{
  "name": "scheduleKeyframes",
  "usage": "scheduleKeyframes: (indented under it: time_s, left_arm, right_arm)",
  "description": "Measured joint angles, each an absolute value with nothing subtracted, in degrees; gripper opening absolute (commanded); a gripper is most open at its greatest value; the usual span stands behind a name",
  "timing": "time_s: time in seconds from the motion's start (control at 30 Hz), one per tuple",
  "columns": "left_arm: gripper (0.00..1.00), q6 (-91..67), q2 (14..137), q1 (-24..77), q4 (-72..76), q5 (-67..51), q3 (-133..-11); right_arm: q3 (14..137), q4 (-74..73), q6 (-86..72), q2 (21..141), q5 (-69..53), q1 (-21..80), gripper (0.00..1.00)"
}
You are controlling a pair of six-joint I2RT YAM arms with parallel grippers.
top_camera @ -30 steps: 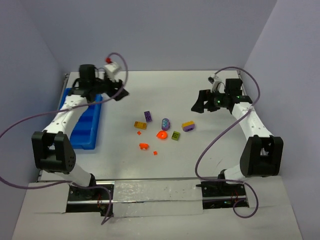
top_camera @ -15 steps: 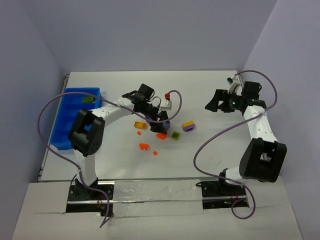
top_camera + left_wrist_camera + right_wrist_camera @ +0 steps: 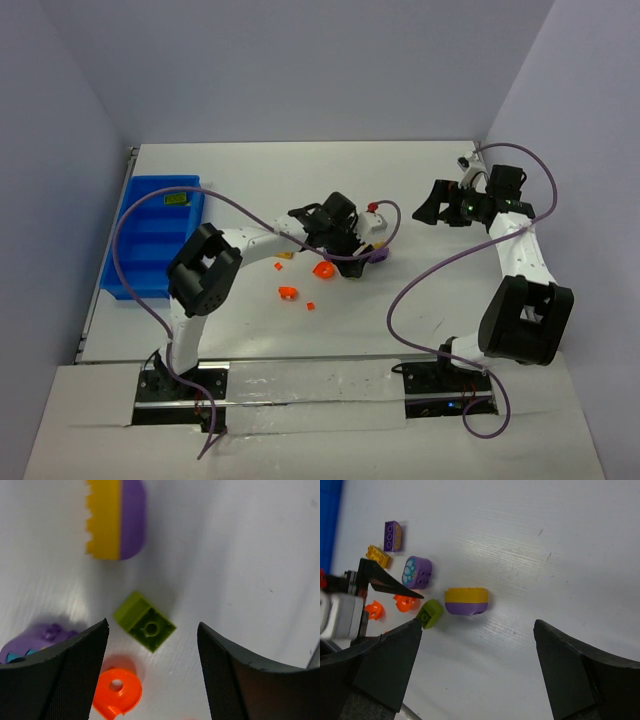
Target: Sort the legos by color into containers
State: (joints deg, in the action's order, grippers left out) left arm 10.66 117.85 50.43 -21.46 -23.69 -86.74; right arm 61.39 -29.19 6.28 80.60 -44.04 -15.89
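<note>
My left gripper point(image 3: 152, 627) hangs open over the legos in mid-table, its jaws either side of an olive-green brick point(image 3: 145, 625) without touching it. Beyond that brick lies a yellow-and-purple brick point(image 3: 115, 517). A round orange piece point(image 3: 117, 692) and a purple piece point(image 3: 35, 640) lie by the left finger. In the top view the left gripper point(image 3: 350, 262) hides most of this cluster. My right gripper point(image 3: 422, 212) stands open and empty at the right, well away from the legos point(image 3: 429, 613). The blue tray point(image 3: 140, 280) holds an olive bit point(image 3: 178, 200) in its far compartment.
Two small orange bits point(image 3: 287, 292) point(image 3: 310, 305) lie nearer the front of the table. A purple brick point(image 3: 393, 535) and a yellow one point(image 3: 377, 555) sit to the left of the cluster. The left arm's cable loops over the tray side; walls close in left, right and back.
The left arm has swung from over the blue tray to the cluster in mid-table and now hovers over the olive-green brick. The right arm drew back slightly, then held still.
</note>
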Motion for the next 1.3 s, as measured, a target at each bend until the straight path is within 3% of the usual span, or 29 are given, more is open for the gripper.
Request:
scheduleKeyframes:
  time_s: [0.27, 0.63, 1.07, 1.17, 1.23, 1.3]
  left_arm:
    - [0.8, -7.4, 117.8, 52.2, -23.7, -6.0, -87.1]
    - [0.78, -14.6, 117.8, 55.3, -24.7, -1.5, -87.4]
    - [0.53, -17.2, 123.3, 57.3, -26.5, 2.4, -91.6]
    - [0.35, -17.3, 123.5, 57.3, -26.8, 3.4, -91.9]
    - [0.07, -17.0, 123.4, 57.3, -26.9, 4.1, -91.9]
    - [0.0, -16.1, 123.2, 57.0, -26.8, 4.4, -91.7]
  right_arm:
    - [61.4, -29.2, 6.2, 80.6, -44.8, -16.4, 1.0]
    - [61.4, -29.2, 6.2, 80.6, -45.6, -16.4, 1.0]
    - [61.4, -29.1, 6.0, 80.6, -45.8, -16.4, 1.0]
    - [61.4, -29.1, 5.8, 80.6, -45.9, -16.4, 1.0]
    - [61.4, -29.1, 5.8, 80.6, -46.0, -16.4, 1.0]
    - [61.4, -29.1, 5.8, 80.6, -46.0, -16.4, 1.0]
